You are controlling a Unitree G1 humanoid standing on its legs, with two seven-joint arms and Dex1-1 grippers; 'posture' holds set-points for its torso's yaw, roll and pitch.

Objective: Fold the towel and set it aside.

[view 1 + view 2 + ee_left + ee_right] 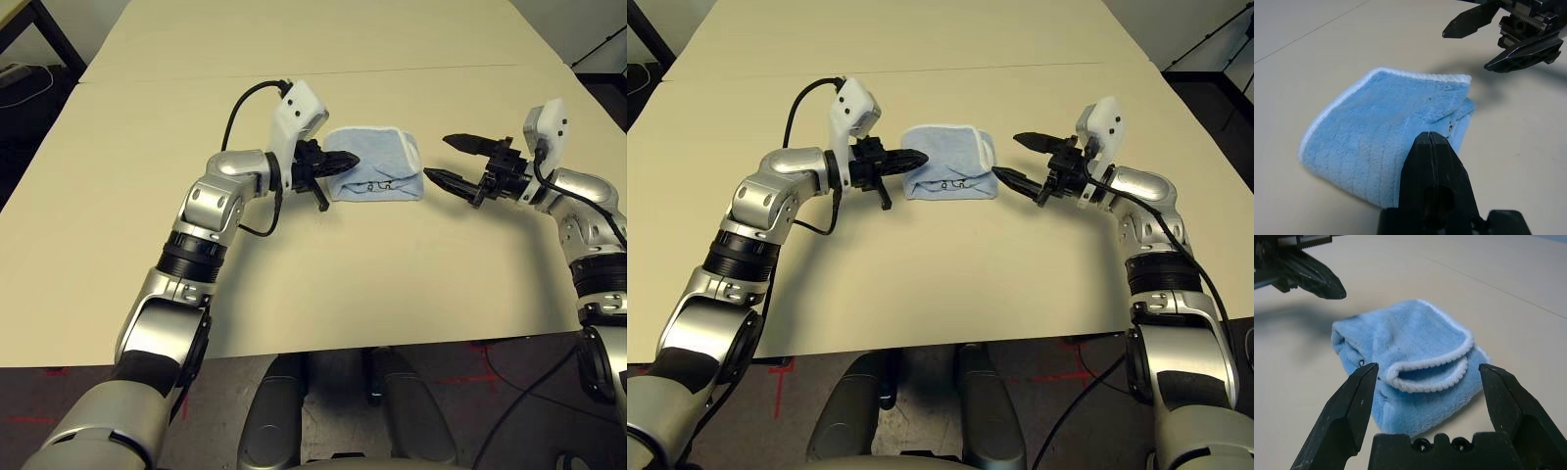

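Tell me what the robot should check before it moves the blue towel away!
1. Towel folded: ok, doubled over into a small bundle.
2. Towel lying on the table: ok.
3. Left gripper holding the towel: not ok, shut with nothing between its fingers, at the towel's left edge.
4. Right gripper ready to grab: ok, open, facing the towel's right edge.
5. Bare table beside the towel to set it: ok.

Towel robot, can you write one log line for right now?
towel: folded, on table | left gripper: shut, at towel | right gripper: open, beside towel

Beige table (pixel 323 294), dark floor (pixel 29 108)
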